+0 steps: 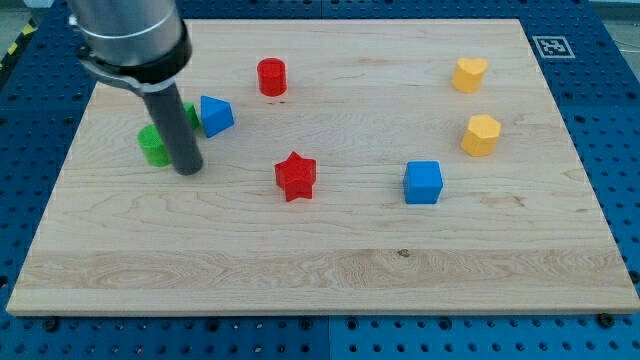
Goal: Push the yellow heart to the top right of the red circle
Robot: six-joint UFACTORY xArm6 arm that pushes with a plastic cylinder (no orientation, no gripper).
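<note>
I can read no words or numbers anywhere; the only sign is a black-and-white square marker at the wooden board's top right corner.

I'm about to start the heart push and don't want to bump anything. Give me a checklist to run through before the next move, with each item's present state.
1. Yellow heart in plain sight, near the view's top right: ok.
2. Red circle visible, far to the heart's left: ok.
3. My tip beside the heart, ready to push: not ok; it sits at the view's left, by the green block and blue block.
4. Board above and right of the red circle free of blocks: ok.
5. Yellow hexagon apart from the heart: ok.
6. Whether my tip touches the green block: cannot tell.
</note>
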